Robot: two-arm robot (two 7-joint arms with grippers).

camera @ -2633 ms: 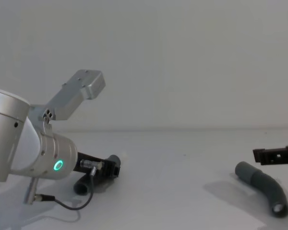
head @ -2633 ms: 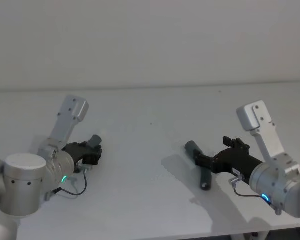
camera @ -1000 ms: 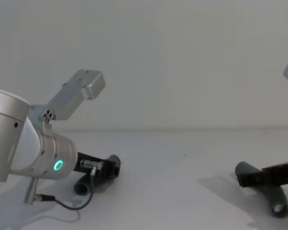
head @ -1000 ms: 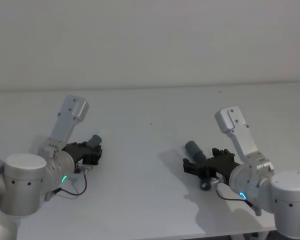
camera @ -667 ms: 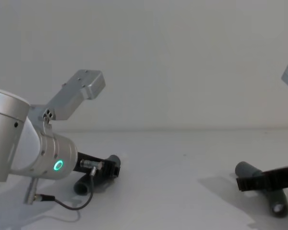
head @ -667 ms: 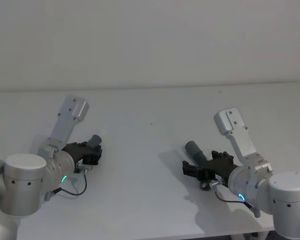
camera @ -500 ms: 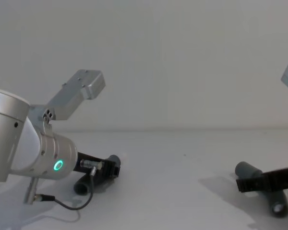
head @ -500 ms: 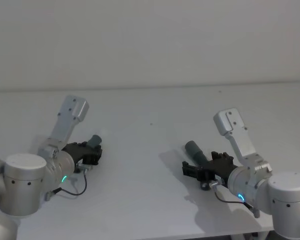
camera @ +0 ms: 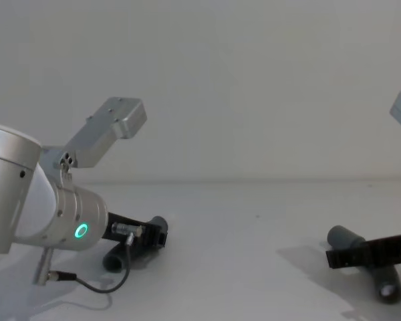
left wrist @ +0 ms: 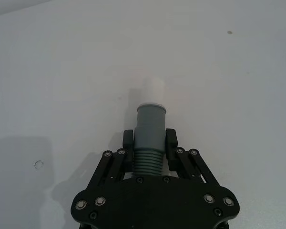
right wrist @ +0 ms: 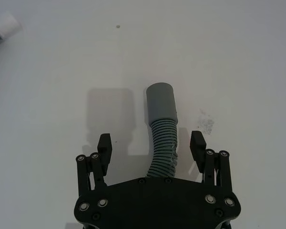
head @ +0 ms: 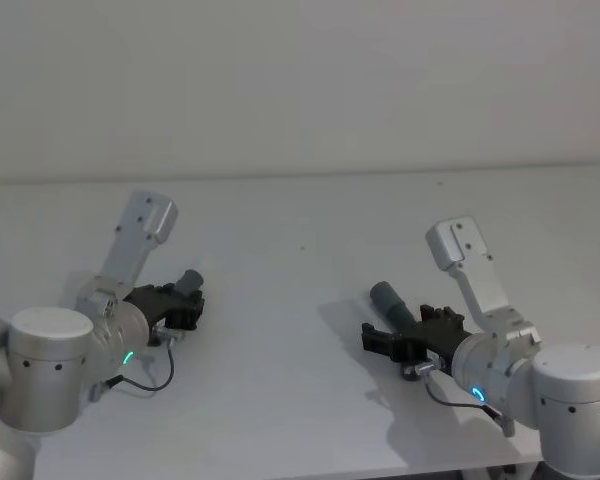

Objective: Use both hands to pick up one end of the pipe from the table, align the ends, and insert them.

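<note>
At the worktop's [head: 300, 220] eight o'clock, the left hand [left wrist: 149, 139] is clamped on the spigot piece [left wrist: 151, 119]. At four o'clock, the right hand [right wrist: 151, 143], spread apart, straddles the sleeve piece [right wrist: 160, 102] lying on the worktop. It should close squarely on the ribbed middle, leaving the mouth free.

A tiny dark speck [left wrist: 229, 32] lies well ahead of the left gripper [left wrist: 149, 138] fingers [left wrist: 171, 139], off to one side. A faint ring mark [left wrist: 38, 164] sits level with them, well apart. A grey smudge [right wrist: 205, 122] lies just past one finger [right wrist: 197, 143] of the right gripper [right wrist: 150, 138]. A plain pale wall [head: 300, 80] rises far beyond.
</note>
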